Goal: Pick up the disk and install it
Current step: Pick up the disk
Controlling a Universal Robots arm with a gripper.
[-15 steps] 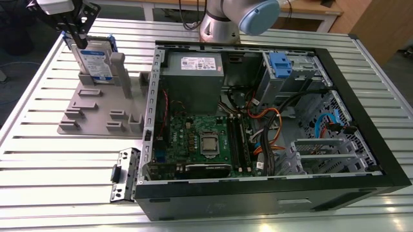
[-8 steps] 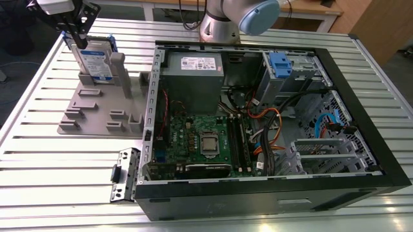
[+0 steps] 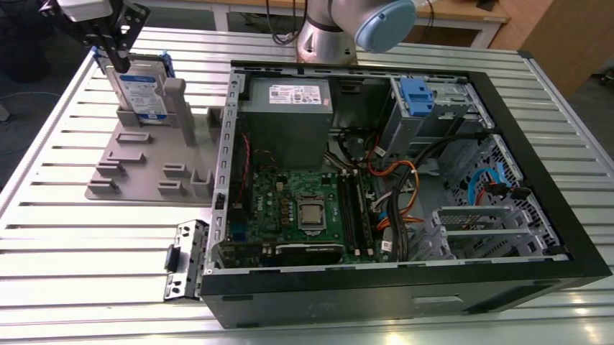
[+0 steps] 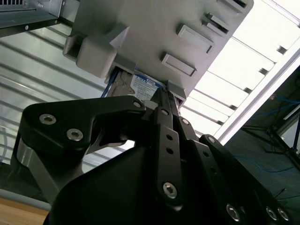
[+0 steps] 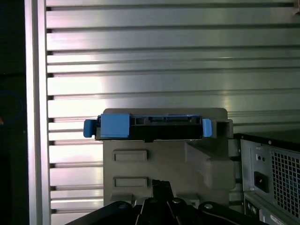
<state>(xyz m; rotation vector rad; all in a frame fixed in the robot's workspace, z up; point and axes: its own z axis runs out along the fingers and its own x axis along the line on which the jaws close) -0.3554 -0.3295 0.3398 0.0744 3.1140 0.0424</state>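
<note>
The disk [image 3: 141, 88] stands on edge in a slot of the grey holder [image 3: 144, 169] on the table, at the exterior view's upper left. Its white-and-blue label [image 4: 143, 86] faces the exterior camera, and blue rails [image 5: 114, 125] run along its sides. My gripper [image 3: 116, 57] hangs just above the disk's top edge, on the far side from the computer case. In both wrist views the gripper [image 5: 161, 183] points down at the holder beside the disk [image 5: 147, 128], not around it. Whether the gripper [image 4: 159, 99] touches the disk I cannot tell.
An open black computer case [image 3: 537, 215] lies to the exterior view's right of the holder. It holds a green motherboard [image 3: 298, 208], a grey power supply [image 3: 286, 108] and a drive cage with a blue tab [image 3: 415, 92]. A small metal bracket [image 3: 182, 262] lies by the case's near corner.
</note>
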